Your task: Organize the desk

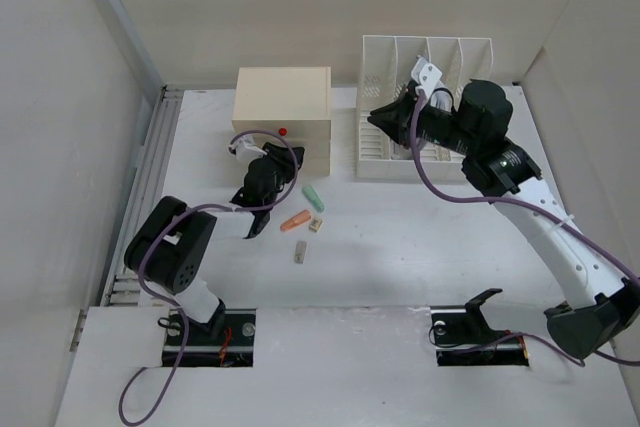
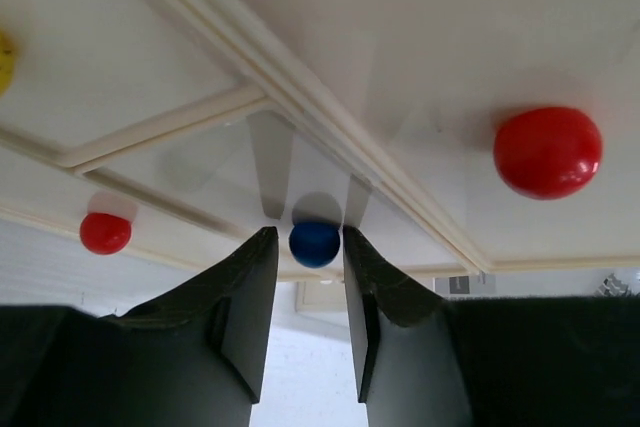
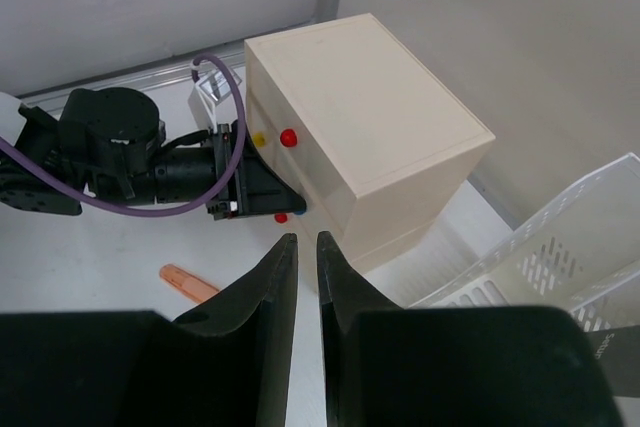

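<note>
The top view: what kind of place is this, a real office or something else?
Probably a robot test cell, not an office: bare white walls enclose a white desk holding only a drawer box, a file rack and a few small items.

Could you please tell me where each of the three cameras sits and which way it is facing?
Top external: above and behind, looking down on the desk, both arms showing.
Left wrist: looks along the left hand at the drawer box; a blue knob lies between the fingers.
Right wrist: right hand aloft, looking down at the box and left arm.
All three share the box.
</note>
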Controlling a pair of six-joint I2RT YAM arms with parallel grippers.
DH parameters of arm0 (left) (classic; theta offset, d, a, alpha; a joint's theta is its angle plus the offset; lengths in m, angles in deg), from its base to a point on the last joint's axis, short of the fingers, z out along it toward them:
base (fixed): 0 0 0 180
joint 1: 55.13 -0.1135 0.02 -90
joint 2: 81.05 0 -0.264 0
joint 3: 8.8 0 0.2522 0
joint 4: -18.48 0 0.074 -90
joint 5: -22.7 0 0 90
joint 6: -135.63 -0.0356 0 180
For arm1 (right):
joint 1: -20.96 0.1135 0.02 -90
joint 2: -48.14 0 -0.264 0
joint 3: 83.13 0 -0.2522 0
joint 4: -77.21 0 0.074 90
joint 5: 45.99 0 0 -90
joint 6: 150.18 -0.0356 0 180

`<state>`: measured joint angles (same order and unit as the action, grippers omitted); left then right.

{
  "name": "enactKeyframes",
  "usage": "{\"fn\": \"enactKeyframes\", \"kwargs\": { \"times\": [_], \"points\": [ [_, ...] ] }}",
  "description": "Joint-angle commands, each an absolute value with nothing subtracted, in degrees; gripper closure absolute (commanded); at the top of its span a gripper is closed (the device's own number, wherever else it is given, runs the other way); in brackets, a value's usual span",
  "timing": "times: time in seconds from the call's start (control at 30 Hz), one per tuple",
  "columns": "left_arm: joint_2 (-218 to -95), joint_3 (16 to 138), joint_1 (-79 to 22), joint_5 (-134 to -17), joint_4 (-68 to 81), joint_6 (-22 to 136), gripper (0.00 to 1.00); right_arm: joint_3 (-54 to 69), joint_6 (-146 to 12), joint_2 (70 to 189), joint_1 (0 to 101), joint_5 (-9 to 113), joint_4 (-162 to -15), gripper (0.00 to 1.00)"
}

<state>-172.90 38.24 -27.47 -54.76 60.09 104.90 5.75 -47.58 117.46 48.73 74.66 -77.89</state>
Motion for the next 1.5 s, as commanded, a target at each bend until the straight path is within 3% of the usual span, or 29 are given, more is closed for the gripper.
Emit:
{"fn": "enactKeyframes", "kwargs": {
  "times": [0.0,0.23,0.4,0.9,1.3,1.33,1.37,1.47],
  "points": [
    [-173.2,41.0,-27.3,-53.7,63.9,105.0,0.71,5.8,-48.3,116.2,48.5,74.3,-81.5,0.81],
    [-174.2,42.1,-27.3,-53.7,63.9,105.0,0.77,6.3,-48.3,116.2,48.5,74.3,-81.5,0.81],
    [-174.2,40.6,-27.3,-53.7,64.7,105.7,0.89,6.3,-48.3,116.2,48.5,74.3,-81.5,0.81],
    [-167.2,25.5,-23.0,-52.4,72.4,109.4,0.90,6.8,-48.3,116.7,48.5,74.9,-82.0,0.81],
    [-160.5,21.9,-18.5,-48.7,68.0,110.4,0.90,6.8,-48.3,117.2,48.5,75.9,-82.5,0.81],
    [-160.5,21.4,-18.5,-48.7,67.5,110.4,0.86,7.3,-48.3,117.2,48.5,75.9,-82.5,0.81],
    [-160.5,21.4,-18.5,-48.7,67.5,110.4,0.71,7.3,-48.3,117.2,48.5,75.9,-82.5,0.81],
    [-159.4,21.4,-18.5,-48.7,66.2,110.4,0.40,7.3,-48.3,117.2,48.5,75.9,-82.5,0.81]
  ]
}}
